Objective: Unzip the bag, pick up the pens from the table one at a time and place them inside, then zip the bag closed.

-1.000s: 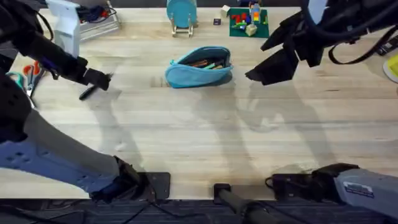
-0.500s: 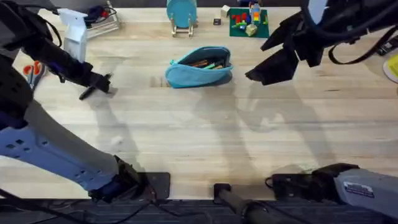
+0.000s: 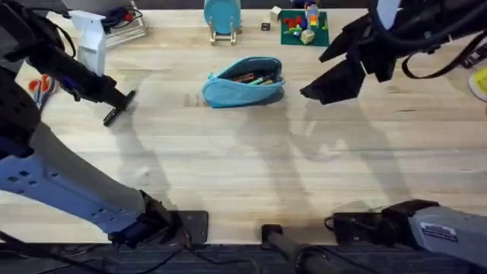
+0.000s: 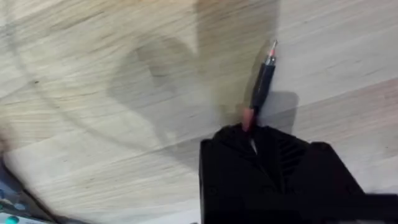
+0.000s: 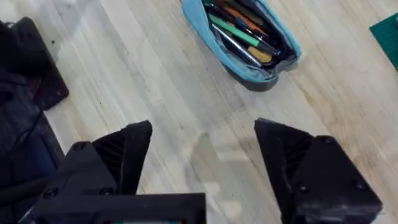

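Observation:
The light-blue bag [image 3: 243, 82] lies unzipped at the back middle of the table [image 3: 243, 167], with several pens inside it [image 5: 239, 31]. My left gripper [image 3: 116, 99] is at the left side, shut on the middle of a black pen [image 3: 119, 111]. That pen [image 4: 262, 81] sticks out beyond the fingers over the wood, its silver tip pointing away. My right gripper [image 3: 323, 85] hangs open above the table to the right of the bag [image 5: 249, 59], nothing between its fingers [image 5: 134, 149].
Orange-handled scissors [image 3: 38, 85] lie at the left edge. A teal disc on a wooden stand [image 3: 222, 19] and a green plate with coloured blocks [image 3: 304, 29] stand at the back. A wire rack [image 3: 122, 21] sits back left. A yellow object [image 3: 481, 81] is at the right edge.
The black pen in my left gripper has shifted a little to the right and hangs more steeply. The right arm and the bag have not moved.

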Tool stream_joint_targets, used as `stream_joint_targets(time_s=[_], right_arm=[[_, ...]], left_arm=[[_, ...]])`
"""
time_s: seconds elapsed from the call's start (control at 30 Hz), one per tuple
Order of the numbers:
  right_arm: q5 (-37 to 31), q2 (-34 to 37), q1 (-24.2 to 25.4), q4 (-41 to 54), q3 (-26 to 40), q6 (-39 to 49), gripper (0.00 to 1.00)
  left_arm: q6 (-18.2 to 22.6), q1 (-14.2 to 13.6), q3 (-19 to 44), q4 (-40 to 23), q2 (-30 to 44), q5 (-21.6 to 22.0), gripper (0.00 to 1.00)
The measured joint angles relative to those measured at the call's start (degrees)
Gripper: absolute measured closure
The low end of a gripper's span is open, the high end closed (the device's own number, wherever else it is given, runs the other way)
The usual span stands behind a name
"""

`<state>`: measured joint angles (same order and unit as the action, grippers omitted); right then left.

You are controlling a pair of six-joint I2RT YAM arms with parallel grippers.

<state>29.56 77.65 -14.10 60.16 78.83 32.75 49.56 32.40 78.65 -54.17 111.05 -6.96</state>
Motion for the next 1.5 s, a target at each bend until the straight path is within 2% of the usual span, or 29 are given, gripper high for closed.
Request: stream_joint_targets(time_s=[0.3, 0.57, 0.73, 0.87, 1.07, 1.27, 1.5], right_arm=[[0.0, -0.01, 0.01, 0.02, 0.0, 0.0, 0.004], [0.0, 0.0, -0.01, 0.02, 0.0, 0.0, 0.004], [0.0, -0.01, 0.0, 0.02, 0.0, 0.0, 0.003], [0.0, 0.0, 0.01, 0.02, 0.0, 0.0, 0.004], [0.0, 0.0, 0.01, 0.02, 0.0, 0.0, 0.004], [0.0, 0.0, 0.0, 0.02, 0.0, 0.01, 0.004], [0.0, 0.0, 0.01, 0.02, 0.0, 0.0, 0.004]], left_arm=[[-1.02, 0.44, 0.94, -0.15, 0.01, -2.26, 0.963], [-4.46, 0.37, 9.29, -2.6, -0.62, -5.9, 0.962], [-6.6, 0.05, 13.03, -4.55, -4.1, -7.24, 0.961], [-7.4, -1.25, 14.08, -4.63, -7.59, -8.39, 0.961], [-7.65, -6.92, 14.1, -5.26, -12.7, -8.93, 0.961], [-6.68, -15.54, 14.1, -7.89, -16.19, -9.56, 0.961], [-6.14, -25.28, 14.12, -9.09, -16.66, -9.84, 0.961]])
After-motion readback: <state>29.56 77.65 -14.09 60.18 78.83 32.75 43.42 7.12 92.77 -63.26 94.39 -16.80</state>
